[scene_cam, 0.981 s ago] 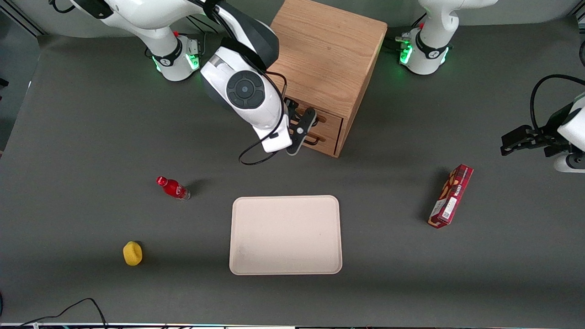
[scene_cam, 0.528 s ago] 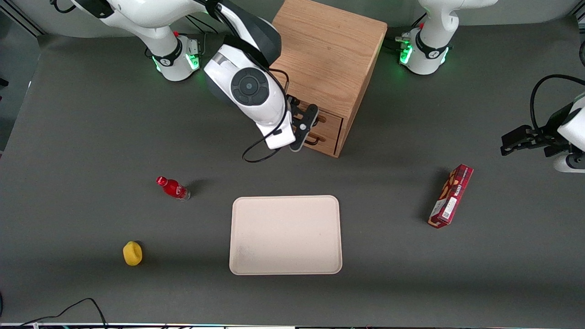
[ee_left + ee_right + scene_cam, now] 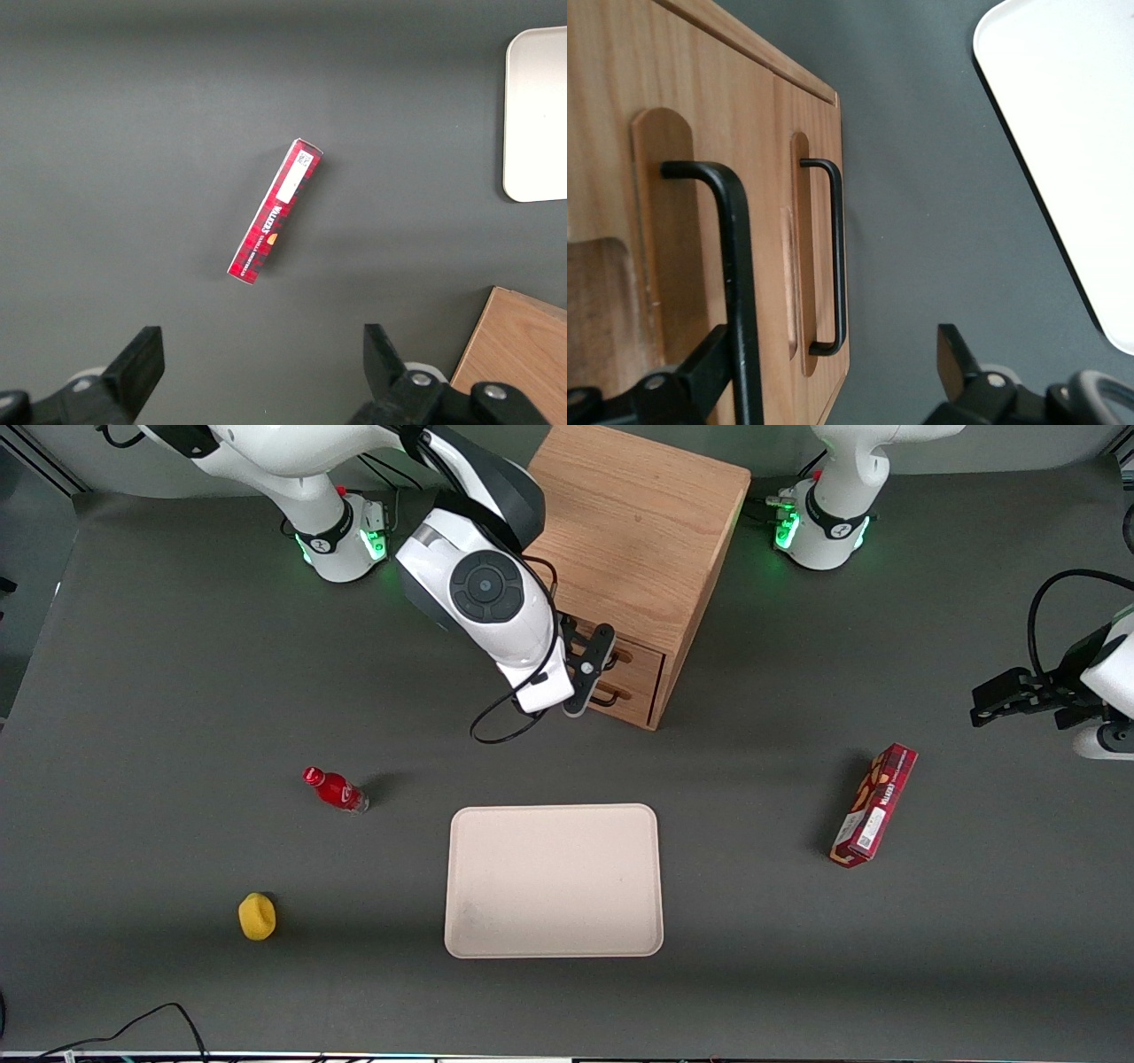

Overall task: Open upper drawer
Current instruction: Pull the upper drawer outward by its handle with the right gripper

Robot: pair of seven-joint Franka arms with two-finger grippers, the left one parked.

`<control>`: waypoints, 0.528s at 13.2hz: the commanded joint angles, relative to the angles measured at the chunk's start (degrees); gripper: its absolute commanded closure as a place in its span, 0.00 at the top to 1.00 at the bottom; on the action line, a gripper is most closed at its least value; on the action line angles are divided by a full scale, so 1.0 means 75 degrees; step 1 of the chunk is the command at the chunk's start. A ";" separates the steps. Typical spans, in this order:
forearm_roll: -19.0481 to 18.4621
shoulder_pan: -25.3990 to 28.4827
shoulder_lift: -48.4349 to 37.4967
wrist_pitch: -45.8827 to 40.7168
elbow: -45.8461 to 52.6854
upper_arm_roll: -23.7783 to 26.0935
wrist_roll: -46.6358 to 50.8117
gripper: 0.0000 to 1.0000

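Sponge [image 3: 257,916], yellow and rounded, sits nearest the front camera toward the working arm's end of the table, with a beige tray [image 3: 554,881] lying flat nearby in the middle of the grey table [image 3: 177,691]. A little farther from the camera than the sponge, a small red bottle [image 3: 336,789] lies tipped on its side, apart from the tray. Toward the parked arm's end, a red box [image 3: 873,804] rests on the table, well apart from everything else; the left wrist view shows the same box [image 3: 275,213] lying alone on the grey surface. Farther from the camera than the tray stands the wooden cabinet [image 3: 638,540], its two drawer fronts facing the tray. The upper drawer [image 3: 633,657] is the topmost of the two and sits flush with the cabinet face, closed, its black wire handle [image 3: 735,283] standing out from the front. The lower drawer [image 3: 625,693] beneath it is likewise shut, and its own handle [image 3: 831,257] shows clearly in the right wrist view. The gripper [image 3: 586,673] hangs right in front of the drawer fronts, at the level of the handles. Its jaws are spread wide, one finger [image 3: 700,372] close beside the upper drawer's handle and the second finger [image 3: 966,372] out over the bare table, so the handle is not pinched.
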 commanded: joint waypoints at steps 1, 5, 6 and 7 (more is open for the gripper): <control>-0.0211 -0.0111 -0.0098 0.0351 -0.0267 0.0007 -0.0359 1.00; -0.0258 -0.0111 -0.0027 0.0528 -0.0232 -0.0297 -0.0793 1.00; -0.0246 -0.0111 -0.0027 0.0528 -0.0221 -0.0403 -0.1015 1.00; -0.0235 -0.0099 -0.0027 0.0528 -0.0197 -0.0566 -0.1110 1.00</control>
